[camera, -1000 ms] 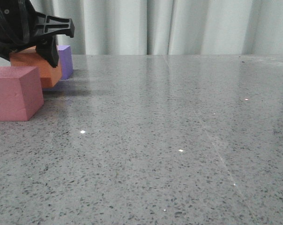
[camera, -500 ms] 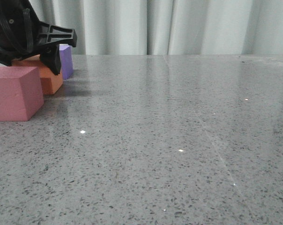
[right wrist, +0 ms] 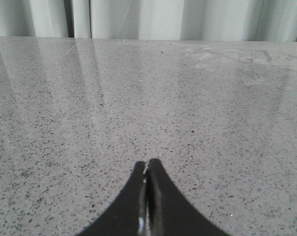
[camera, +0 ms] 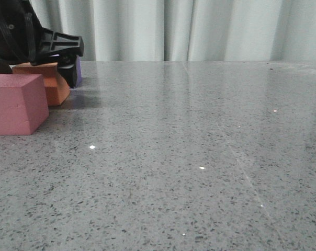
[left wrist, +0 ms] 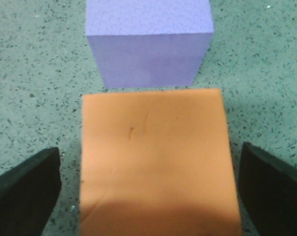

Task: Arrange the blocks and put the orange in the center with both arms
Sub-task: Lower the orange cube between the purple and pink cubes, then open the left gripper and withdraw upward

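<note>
At the tabletop's far left edge, the left claw straddles the orange cube, jaws spread wide and clear of both its sides, gripping nothing. From the front, the cube rests flat on the stone at about 10 o'clock, just behind the pink cube; the purple cube sits just beyond it, a thin strip of stone showing between them in the left wrist view. The front view hides most of the purple one behind the claw's black frame. The right claw hangs over bare stone, well apart from the blocks, its jaws pressed together and empty.

The orange appears to lie in the gap between its neighbours, so the placement looks close to done. The risk now is in the retreat: a jaw dragged sideways or lifted crooked could catch a foam edge and skew the cube, or nudge it into the purple one. Light foam on glossy stone would likely slide easily.
</note>
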### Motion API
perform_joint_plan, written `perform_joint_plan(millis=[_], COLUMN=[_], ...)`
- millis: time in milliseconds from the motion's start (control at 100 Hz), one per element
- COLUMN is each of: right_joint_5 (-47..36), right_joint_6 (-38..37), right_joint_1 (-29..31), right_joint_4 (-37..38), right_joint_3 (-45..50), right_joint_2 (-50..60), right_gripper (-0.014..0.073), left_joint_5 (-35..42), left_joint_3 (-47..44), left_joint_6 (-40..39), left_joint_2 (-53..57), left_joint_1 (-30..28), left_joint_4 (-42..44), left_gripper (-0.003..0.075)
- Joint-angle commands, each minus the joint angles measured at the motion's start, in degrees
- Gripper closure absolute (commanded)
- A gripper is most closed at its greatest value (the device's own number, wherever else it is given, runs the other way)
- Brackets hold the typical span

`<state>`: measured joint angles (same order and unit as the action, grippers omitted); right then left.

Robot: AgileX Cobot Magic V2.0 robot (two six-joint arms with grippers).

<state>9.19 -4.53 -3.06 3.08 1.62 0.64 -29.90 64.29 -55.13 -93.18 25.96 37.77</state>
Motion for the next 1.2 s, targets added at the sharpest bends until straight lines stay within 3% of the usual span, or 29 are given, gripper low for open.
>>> perform_joint_plan(millis=[0, 410, 790, 960, 1190], right_joint_5=[-4.9, -4.9, -4.9, -4.9, -4.9], right_joint_6=[0.4, 0.4, 0.4, 0.4, 0.4], right_joint_1=[0.3, 0.3, 0.3, 0.3, 0.3], right_joint_4=[-0.2, -0.2, -0.2, -0.2, -0.2], right_joint_3=[-0.8, -0.8, -0.8, -0.8, -0.8], right_joint_2=[1.1, 1.1, 1.1, 1.1, 1.1], right_gripper=[0.0653, 0.0653, 0.0653, 0.0653, 0.0653], left_joint_5=[1.3, 1.4, 3.3, 4.3, 4.2], left_joint_3=[1.5, -1.0, -19.4, -28.7, -36.4], left_joint_6=[0.7, 5.4, 4.1, 3.8, 3.8], left_joint_2=[4.7, 22.6, 42.8, 52.8, 63.3], left_joint_1=[0.0, 0.0, -1.5, -4.3, -5.2], left_joint_4=[0.8, 2.6, 5.3, 5.3, 5.7], left_gripper=[0.0065, 0.0104, 0.0132, 0.0264, 0.0596])
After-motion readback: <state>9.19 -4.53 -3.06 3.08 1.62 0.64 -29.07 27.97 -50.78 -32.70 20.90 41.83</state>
